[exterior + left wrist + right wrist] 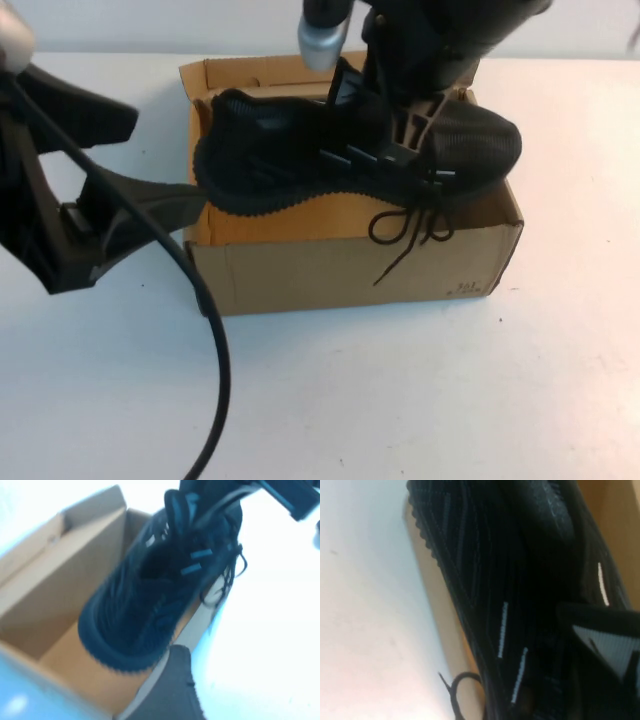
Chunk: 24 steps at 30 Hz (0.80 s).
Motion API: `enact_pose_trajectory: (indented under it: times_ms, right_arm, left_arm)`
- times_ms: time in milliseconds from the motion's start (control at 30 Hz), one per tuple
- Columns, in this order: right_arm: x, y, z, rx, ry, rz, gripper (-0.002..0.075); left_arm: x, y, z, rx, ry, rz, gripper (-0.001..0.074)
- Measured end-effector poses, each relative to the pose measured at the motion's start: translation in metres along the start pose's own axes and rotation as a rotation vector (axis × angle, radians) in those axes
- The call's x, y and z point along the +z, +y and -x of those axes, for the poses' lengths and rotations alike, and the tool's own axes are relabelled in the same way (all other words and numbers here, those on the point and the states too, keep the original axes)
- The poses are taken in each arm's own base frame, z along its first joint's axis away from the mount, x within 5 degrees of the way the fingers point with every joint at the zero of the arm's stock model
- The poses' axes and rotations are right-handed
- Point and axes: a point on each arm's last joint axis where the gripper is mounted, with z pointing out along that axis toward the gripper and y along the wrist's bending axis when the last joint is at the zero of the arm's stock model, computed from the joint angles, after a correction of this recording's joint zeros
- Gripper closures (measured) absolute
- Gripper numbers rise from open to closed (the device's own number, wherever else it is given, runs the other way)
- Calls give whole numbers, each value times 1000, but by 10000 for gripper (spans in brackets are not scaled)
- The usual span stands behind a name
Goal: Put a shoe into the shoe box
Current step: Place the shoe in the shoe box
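The black knit shoe (270, 150) hangs tilted over the open brown shoe box (340, 270), one end over the box's left wall, the other past its right rim, and its laces dangle over the front wall. My right gripper (408, 140) comes down from above and is shut on the shoe's middle. My left gripper (165, 160) is open at the box's left side, and its lower finger (150, 205) reaches the left wall by the shoe's end. The left wrist view shows the shoe (145, 605) over the box (65, 580). The right wrist view is filled by the shoe (485, 580).
The box stands on a white table (400, 400). The left arm's black cable (215, 340) curves across the table in front of the box's left corner. The lid flap (250, 70) stands up at the back.
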Motion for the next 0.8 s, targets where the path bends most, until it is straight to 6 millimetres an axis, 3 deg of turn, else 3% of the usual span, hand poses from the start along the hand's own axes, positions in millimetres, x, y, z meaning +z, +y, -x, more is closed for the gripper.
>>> enact_pose_trajectory:
  times_ms: [267,467,800]
  right_arm:
    - [55,-25,11,-54,33,-16,707]
    - [81,-41,10,-43,33,-27,707]
    - [83,-66,6,-16,-45,-149,707]
  left_arm:
    - [-1,5,-11,-61,117,56,136]
    - [-1,5,-11,-72,125,63,136]
    - [-2,5,-12,-74,126,65,136]
